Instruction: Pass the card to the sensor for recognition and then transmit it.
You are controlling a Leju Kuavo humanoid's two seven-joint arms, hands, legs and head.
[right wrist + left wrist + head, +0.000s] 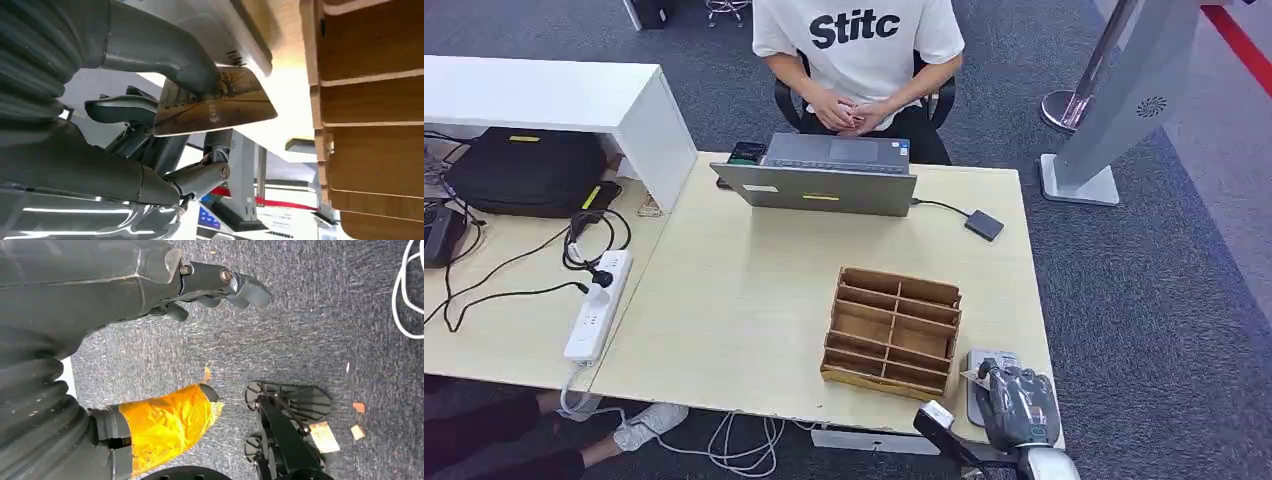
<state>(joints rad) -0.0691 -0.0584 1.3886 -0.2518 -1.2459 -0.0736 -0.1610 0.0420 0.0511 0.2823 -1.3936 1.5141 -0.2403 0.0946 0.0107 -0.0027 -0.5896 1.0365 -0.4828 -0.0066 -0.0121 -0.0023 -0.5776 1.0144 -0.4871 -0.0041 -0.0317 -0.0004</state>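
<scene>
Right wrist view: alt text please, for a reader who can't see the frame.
The robot's right hand pinches a card printed with a tree-lined road scene between its thick grey thumb and darker fingers, just under a grey sensor device on the pale table. The slatted side of a wooden organizer stands close beside the card.

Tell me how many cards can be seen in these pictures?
1. The card is pinched in the right hand, over the grey sensor beside the wooden organizer. Its slots may hide others.
</scene>
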